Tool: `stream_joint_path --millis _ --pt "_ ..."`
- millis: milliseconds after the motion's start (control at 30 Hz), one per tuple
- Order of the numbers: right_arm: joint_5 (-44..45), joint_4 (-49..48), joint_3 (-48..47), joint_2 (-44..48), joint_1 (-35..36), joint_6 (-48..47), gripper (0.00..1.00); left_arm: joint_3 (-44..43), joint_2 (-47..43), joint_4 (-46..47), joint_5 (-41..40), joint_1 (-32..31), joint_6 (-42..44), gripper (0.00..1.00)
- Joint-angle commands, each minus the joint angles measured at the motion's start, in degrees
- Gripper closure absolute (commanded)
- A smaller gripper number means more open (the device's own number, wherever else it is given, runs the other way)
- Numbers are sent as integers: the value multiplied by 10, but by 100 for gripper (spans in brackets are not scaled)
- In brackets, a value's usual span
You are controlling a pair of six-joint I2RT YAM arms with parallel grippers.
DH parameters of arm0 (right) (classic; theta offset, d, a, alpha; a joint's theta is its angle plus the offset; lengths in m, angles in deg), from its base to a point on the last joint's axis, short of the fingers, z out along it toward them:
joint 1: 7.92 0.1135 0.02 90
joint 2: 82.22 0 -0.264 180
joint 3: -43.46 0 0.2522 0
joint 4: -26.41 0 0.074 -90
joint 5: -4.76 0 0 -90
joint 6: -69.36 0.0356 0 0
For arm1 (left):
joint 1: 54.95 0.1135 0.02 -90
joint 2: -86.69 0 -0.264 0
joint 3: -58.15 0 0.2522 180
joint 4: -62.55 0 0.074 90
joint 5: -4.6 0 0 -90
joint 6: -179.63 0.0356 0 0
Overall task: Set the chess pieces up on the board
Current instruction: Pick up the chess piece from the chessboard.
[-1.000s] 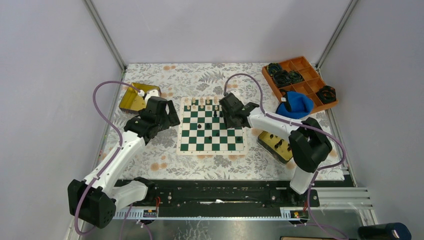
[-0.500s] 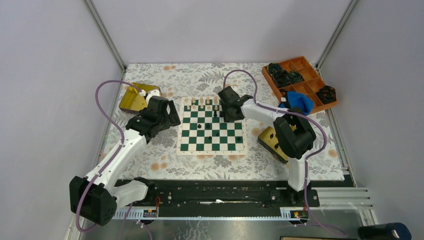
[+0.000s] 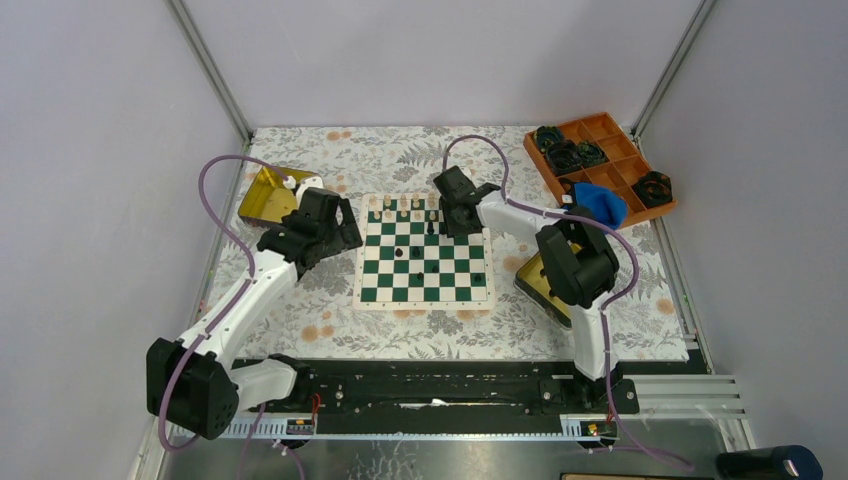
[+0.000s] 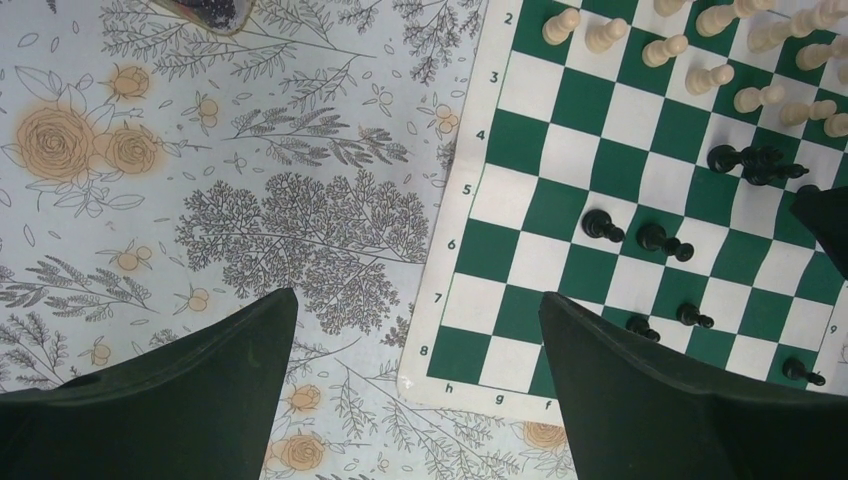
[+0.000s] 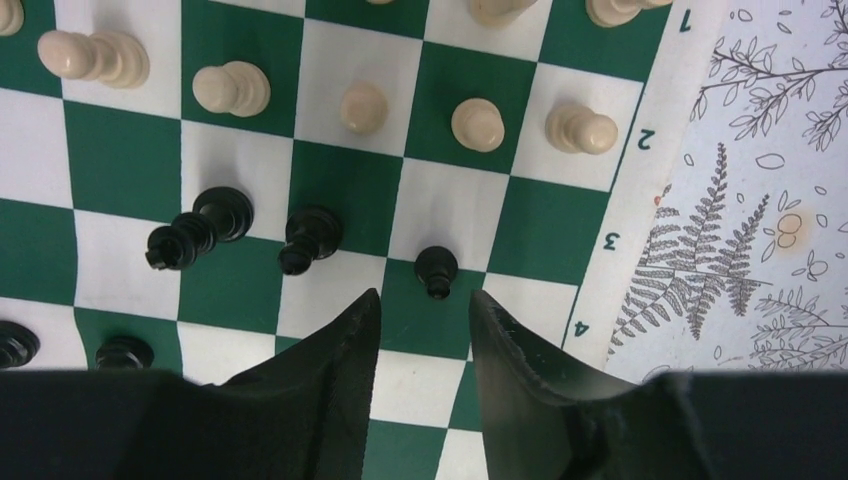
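Cream pieces (image 5: 477,124) are standing in two rows along the far edge of the board (image 3: 440,285) — seemingly done. Black pieces (image 5: 311,238) are sitting scattered mid-board, their near-edge rows mostly unfilled. The right gripper (image 5: 420,305), fingers narrowly parted and empty, is hovering behind a black pawn (image 5: 436,268) — the left gripper (image 4: 417,295) is gaping wide beside the board's left edge.

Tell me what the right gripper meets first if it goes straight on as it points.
The right gripper likely meets the small black piece just ahead, in line with its gap; depth is unclear.
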Motion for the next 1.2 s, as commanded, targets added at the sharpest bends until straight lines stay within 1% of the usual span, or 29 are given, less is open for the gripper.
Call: stream_joint_path --millis 0,167,467,667,800,900,1167 --pt "-5 -2 -33 -9 -7 -10 58 -19 5 32 6 8 19 1" --pt "-4 2 -43 -17 -10 -12 66 -20 9 35 11 15 23 1" --pt "0 6 -45 -27 -15 -17 78 -15 10 38 18 23 25 1" --pt "1 4 -36 -18 -16 -19 91 -9 4 38 21 24 24 1" --pt "3 5 -28 -5 -16 -21 98 -5 -2 38 22 25 23 1" --pt "4 7 -20 8 -16 -21 100 -2 -6 37 23 25 20 1" --pt "-1 6 31 62 -10 -18 100 15 -21 36 25 25 9 1"
